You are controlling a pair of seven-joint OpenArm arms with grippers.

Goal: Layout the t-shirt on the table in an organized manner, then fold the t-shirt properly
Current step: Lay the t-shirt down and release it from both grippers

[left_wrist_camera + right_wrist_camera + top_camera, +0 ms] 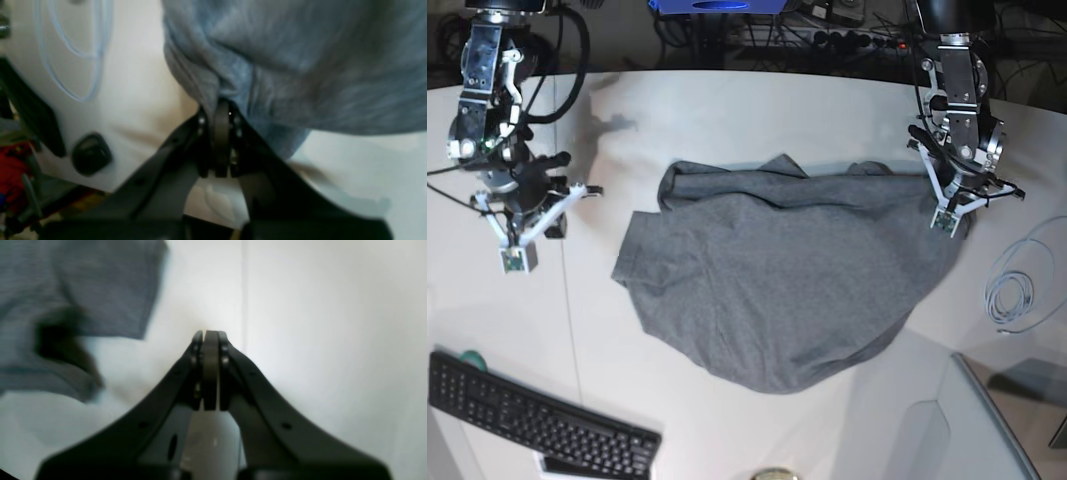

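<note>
The laying-out step is in hand, by my reading. The shirt (777, 275) lies rumpled in the middle of the surface (727, 110), one edge bunched and rolled along its far side, the near hem sagging in a curve. The left gripper (222, 111) has its jaws pinched on a fold of grey cloth at the shirt's corner, lifting it slightly. The right gripper (210, 335) hangs well apart from the shirt, over bare surface, jaws pressed together on nothing.

The next move likely calls for the right gripper to open and take the opposite corner or sleeve, so both arms can draw the cloth taut and flat before any fold. The bunched far edge will probably need smoothing.

No brand, label or writing can be read. A keyboard (532, 420) sits at the near edge and a coiled cable (1012, 295) just beyond the left gripper.
</note>
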